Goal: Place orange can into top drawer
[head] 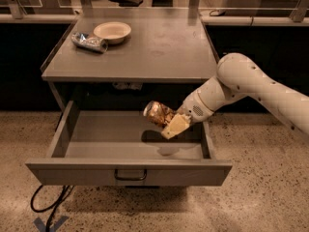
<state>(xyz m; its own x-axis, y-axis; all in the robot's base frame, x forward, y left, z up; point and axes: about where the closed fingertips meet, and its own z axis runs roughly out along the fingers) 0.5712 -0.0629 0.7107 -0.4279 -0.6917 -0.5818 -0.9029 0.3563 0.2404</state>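
The orange can (157,113), gold-brown with a silver end, is held tilted on its side in my gripper (173,123). The gripper's cream fingers (176,126) are shut on the can's right end. The white arm reaches in from the right. The can hangs a little above the floor of the open top drawer (128,170), over its right half, and casts a shadow on the drawer floor. The grey drawer is pulled out wide below the table, with a dark handle in the middle of its front panel.
On the grey table (159,52) at the back left lie a silver-blue can (89,41) on its side and a cream bowl (112,31). A black cable (48,204) lies on the speckled floor at the drawer's front left.
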